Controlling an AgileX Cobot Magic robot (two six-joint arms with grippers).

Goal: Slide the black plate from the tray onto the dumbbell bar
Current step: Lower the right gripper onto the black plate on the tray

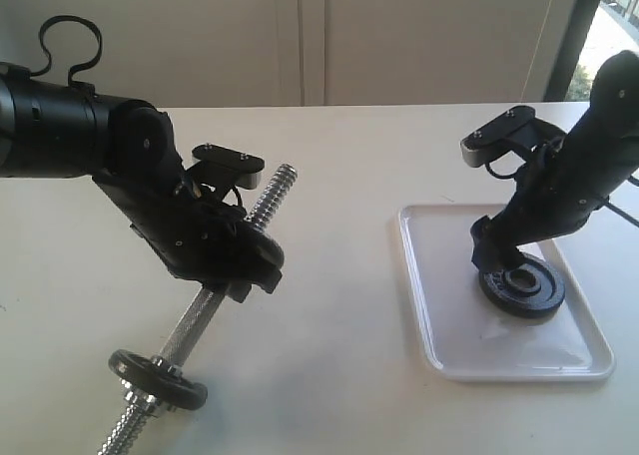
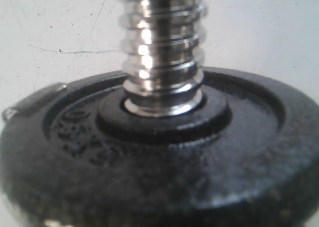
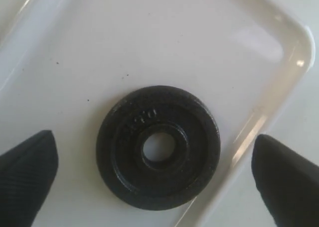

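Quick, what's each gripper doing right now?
Left gripper: closed, holding the bar.
Right gripper: open, fingers either side of the plate, holding nothing.

Laboratory-type indoor room: black jointed robot arms (image 1: 70, 126) over a plain off-white tabletop (image 1: 329, 375), pale wall panels (image 1: 399, 36) behind its far edge, dark-framed window (image 1: 619, 31) by its far right corner.

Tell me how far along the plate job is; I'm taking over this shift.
Done: the left gripper clamps the dumbbell bar tilted, its upper threaded end free; another disc sits on the lower end. In hand: the right gripper hangs open over the black plate, fingers either side, not touching it. Left: grip the plate, which lies flat in the tray, lift it and slide it onto the bar.
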